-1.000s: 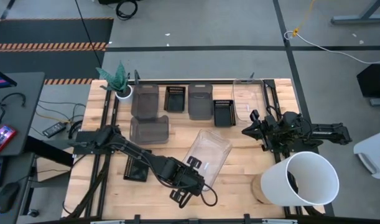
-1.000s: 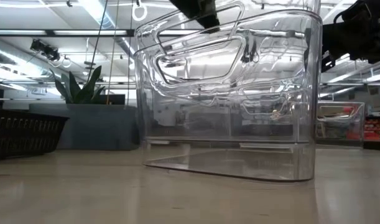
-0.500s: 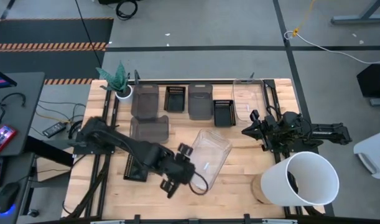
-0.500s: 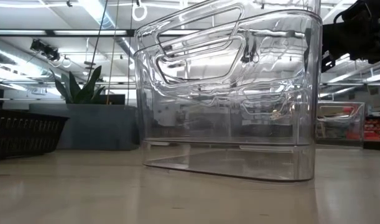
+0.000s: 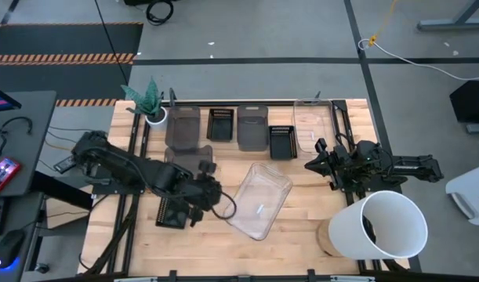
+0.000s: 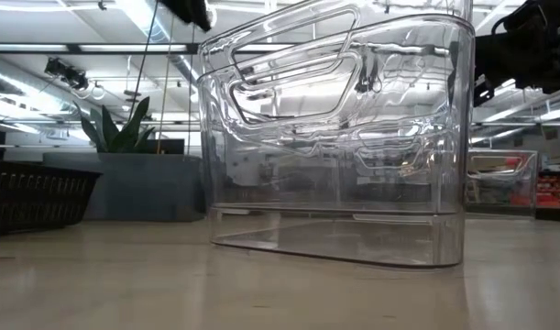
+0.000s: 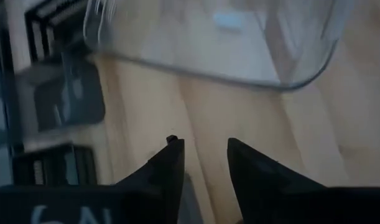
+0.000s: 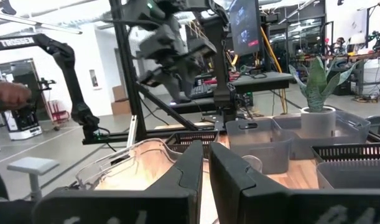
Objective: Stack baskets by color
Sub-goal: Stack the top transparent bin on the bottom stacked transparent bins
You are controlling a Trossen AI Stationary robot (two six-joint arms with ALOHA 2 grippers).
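Your left claw (image 5: pixel 201 196) hovers empty, fingers parted, beside the clear basket (image 5: pixel 260 200) mid-bench; your right claw (image 5: pixel 316 163) waits closed near the right edge.

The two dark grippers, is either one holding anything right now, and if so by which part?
Nothing is held. The left gripper is open with only bare wood between its fingers, beside the large clear plastic basket without touching it. The right gripper is shut on nothing.

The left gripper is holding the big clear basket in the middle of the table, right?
No. The left gripper holds nothing; it hangs apart from the clear basket, which does sit in the middle of the table. The high view shows the gap.
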